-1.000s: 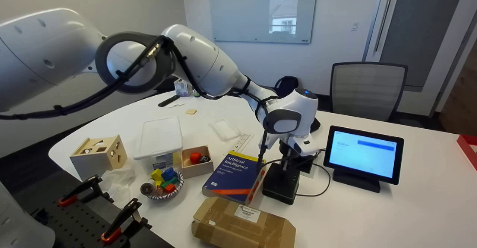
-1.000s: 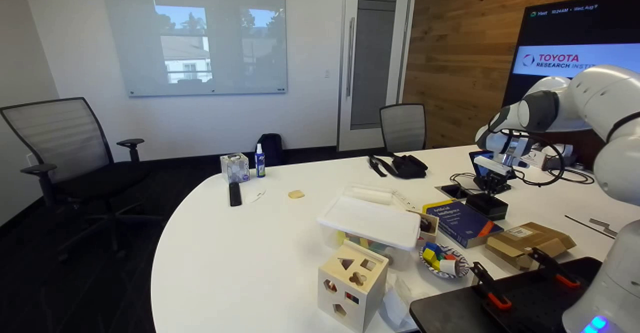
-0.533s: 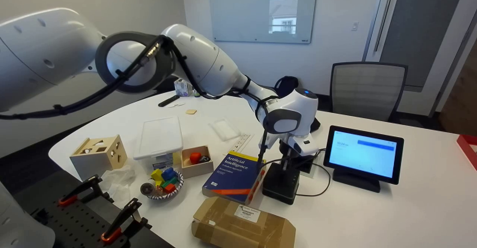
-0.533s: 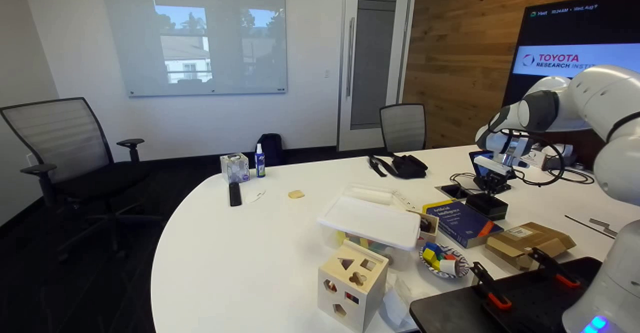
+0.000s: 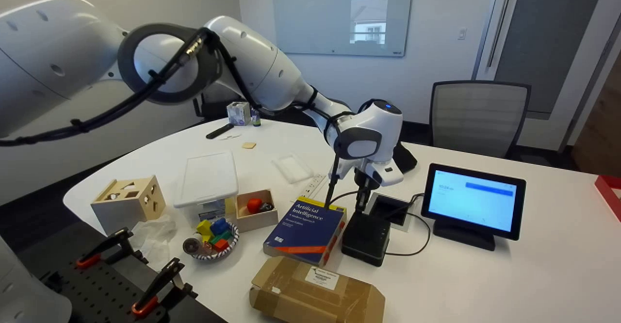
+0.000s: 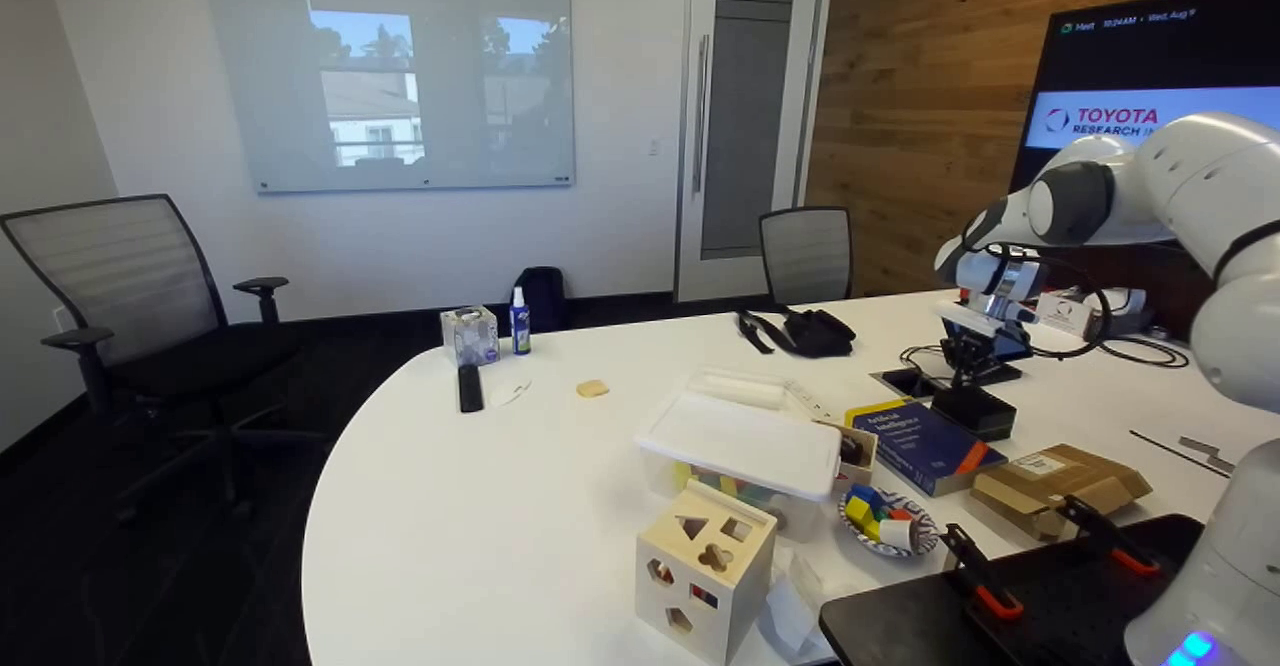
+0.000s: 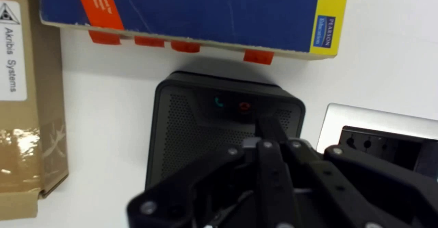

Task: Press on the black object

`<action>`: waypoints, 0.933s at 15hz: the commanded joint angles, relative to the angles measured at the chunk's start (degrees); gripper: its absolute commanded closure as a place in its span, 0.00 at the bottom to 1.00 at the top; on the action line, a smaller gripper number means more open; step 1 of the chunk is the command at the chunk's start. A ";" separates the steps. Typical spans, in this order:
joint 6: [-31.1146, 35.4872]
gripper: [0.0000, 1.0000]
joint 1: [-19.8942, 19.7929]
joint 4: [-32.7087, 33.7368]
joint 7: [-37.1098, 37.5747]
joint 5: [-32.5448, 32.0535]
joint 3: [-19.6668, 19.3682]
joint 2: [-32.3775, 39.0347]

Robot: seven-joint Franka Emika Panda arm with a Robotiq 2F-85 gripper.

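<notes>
The black object is a square speaker-like box with perforated top and green and red phone symbols. It stands on the white table in both exterior views and fills the middle of the wrist view. My gripper points down over the box's far part in an exterior view; it also shows at the box in an exterior view. In the wrist view my gripper is shut with nothing between the fingertips, close beside the red symbol. I cannot tell whether the tips touch the box. The gripper hides the box's lower right part.
A thick blue book lies right beside the box. A cardboard box lies in front. A tablet screen and a table socket panel with cables stand on the far side. A wooden tray holds a red item.
The arm has risen and the gripper has shifted left and away in an exterior view, from over the box's middle toward its far part. The box has not visibly moved.
</notes>
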 commanded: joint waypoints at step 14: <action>2.81 0.07 17.52 -39.28 -1.12 -14.76 -1.98 -37.05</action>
